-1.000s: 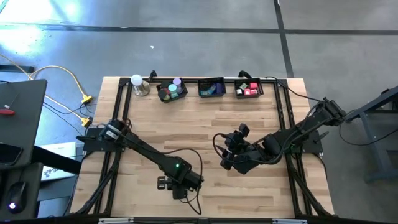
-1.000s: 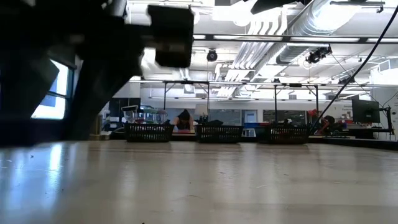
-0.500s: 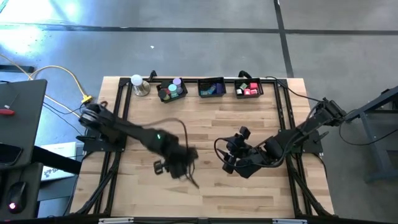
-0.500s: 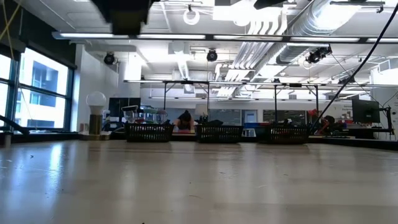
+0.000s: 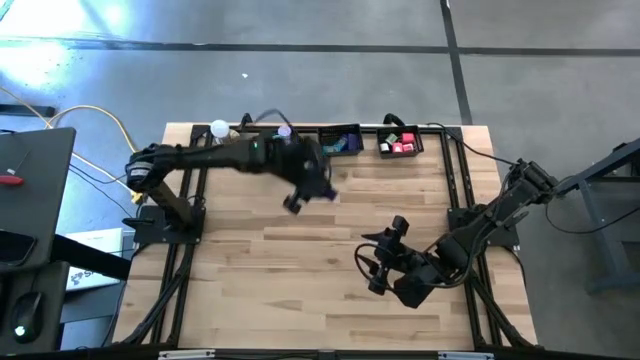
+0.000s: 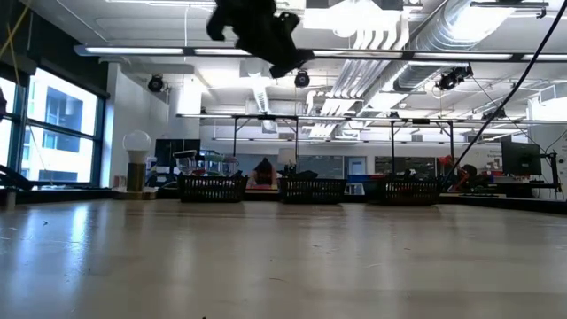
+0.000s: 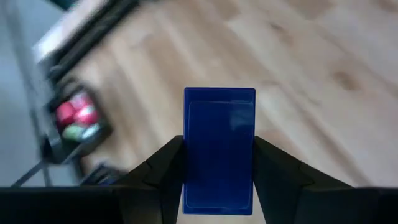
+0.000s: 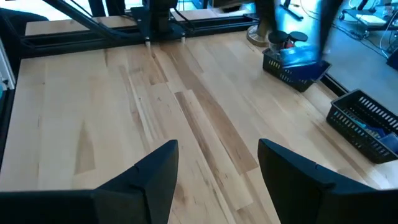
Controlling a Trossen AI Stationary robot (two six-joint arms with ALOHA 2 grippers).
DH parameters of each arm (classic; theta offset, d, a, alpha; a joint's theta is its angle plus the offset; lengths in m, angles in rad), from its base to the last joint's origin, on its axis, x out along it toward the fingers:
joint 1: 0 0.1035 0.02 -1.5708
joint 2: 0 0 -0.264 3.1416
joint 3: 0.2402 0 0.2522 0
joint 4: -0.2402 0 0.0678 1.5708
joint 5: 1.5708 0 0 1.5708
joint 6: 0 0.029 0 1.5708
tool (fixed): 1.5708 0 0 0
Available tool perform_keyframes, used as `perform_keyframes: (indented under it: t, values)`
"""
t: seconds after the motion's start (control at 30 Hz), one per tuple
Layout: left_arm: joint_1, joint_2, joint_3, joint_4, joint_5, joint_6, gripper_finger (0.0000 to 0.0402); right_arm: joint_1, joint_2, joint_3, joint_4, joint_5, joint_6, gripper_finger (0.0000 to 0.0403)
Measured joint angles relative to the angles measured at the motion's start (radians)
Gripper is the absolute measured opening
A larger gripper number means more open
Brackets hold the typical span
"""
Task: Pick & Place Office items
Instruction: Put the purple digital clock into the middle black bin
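A dark blue flat block sits between the fingers of my left gripper, which is shut on it. In the high view my left gripper hangs above the table just in front of the left black tray. It shows at the top of the low view. Coloured office items lie in the left tray, the middle tray and the right tray. My right gripper hovers open over the table's right half with nothing between its fingers. My left gripper pinches the blue block by its two long side edges between its two fingers. The fingers lie along the block and slant downward toward the table's near right. The block is lifted clear of the table, and one end sticks out past the fingertips.
A white ball lamp on a metal base stands at the far left corner beside the trays. Black frame rails run along the table's left and right sides. Bare wood spreads across the middle and near part.
My left gripper has risen and swung from near the table's front edge toward the far edge, ending in front of the left tray, and it has turned on the way. My right gripper has drifted a little toward the near right.
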Motion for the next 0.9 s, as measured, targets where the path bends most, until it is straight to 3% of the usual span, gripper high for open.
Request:
perform_keyframes:
  t: [0.4, 0.57, 0.73, 0.9]
  values:
    - [0.334, 0.117, 0.001, 0.367, 0.252, -0.147, 0.0151, 0.021, 0.000, 0.000, -0.077, 0.066, -0.024, 0.0210]
    - [0.407, 0.207, 0.000, 0.492, 0.258, -0.200, 0.0151, 0.018, 0.000, 0.000, -0.109, 0.073, -0.023, 0.0210]
    - [0.466, 0.281, 0.000, 0.601, 0.361, -0.283, 0.0151, 0.018, 0.000, 0.000, -0.132, 0.098, -0.023, 0.0210]
    - [0.495, 0.347, 0.001, 0.656, 0.360, -0.308, 0.0151, 0.009, 0.000, 0.000, -0.177, 0.114, -0.018, 0.0210]
